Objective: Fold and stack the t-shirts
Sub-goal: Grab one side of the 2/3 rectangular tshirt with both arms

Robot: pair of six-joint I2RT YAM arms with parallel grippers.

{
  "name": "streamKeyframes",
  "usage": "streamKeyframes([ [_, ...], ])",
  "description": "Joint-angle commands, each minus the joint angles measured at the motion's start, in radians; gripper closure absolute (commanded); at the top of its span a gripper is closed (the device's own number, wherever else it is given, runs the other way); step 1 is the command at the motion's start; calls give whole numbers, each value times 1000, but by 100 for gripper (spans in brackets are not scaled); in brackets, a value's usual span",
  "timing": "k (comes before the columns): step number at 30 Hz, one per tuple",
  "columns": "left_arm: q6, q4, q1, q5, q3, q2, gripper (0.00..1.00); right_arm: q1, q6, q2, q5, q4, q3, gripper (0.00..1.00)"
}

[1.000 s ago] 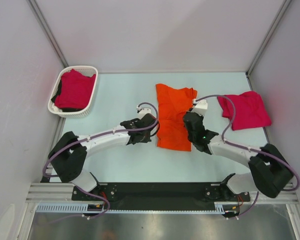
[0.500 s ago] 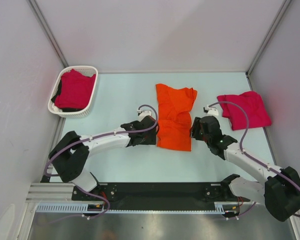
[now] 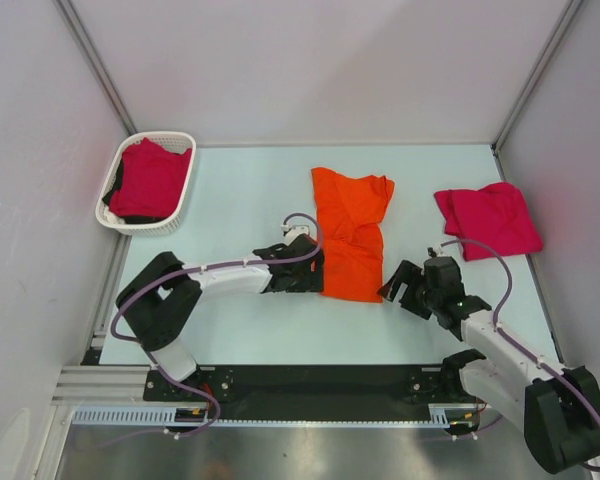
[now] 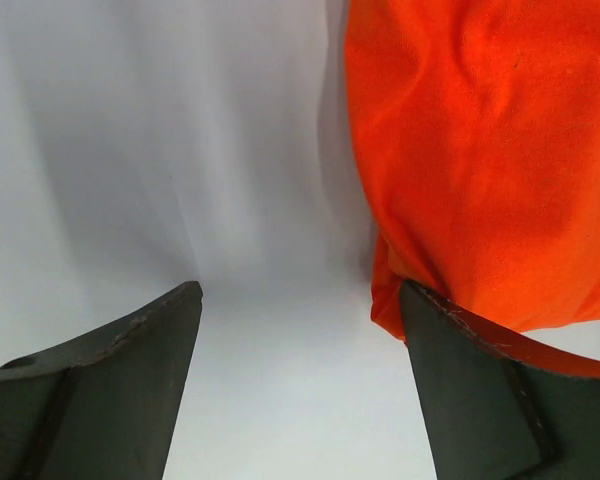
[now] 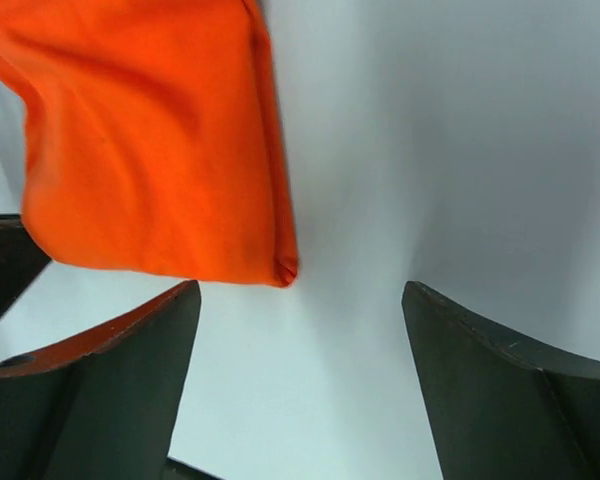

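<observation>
An orange t-shirt (image 3: 350, 235) lies folded into a long strip at the middle of the table (image 3: 240, 190). My left gripper (image 3: 305, 275) stands open at its near left corner. In the left wrist view only bare table shows between the jaws (image 4: 300, 300), and the orange t-shirt (image 4: 480, 150) edge sits against the right finger (image 4: 480, 390). My right gripper (image 3: 395, 290) is open just off the near right corner. In the right wrist view the orange t-shirt (image 5: 150, 130) lies ahead and left of the right gripper (image 5: 300, 300). A folded crimson-pink t-shirt (image 3: 488, 220) rests at the right.
A white lattice basket (image 3: 150, 228) at the back left holds another crimson-pink t-shirt (image 3: 148, 180). Grey walls close in the table on three sides. Both arm bases sit on the black rail at the near edge.
Both grippers have opened and let go of the orange t-shirt. They drew back toward the near edge, the right arm farther, and the shirt's near part now lies flat.
</observation>
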Motion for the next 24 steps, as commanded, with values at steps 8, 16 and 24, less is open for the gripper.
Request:
streamKeyframes([
  [8, -90, -133, 5, -145, 9, -223, 21, -42, 161, 157, -289, 350, -155, 15],
  [16, -84, -10, 3, -1, -4, -169, 20, -66, 163, 165, -257, 325, -163, 15],
  [24, -102, 123, 3, 133, -38, -45, 19, -106, 144, 195, -249, 308, -157, 15],
])
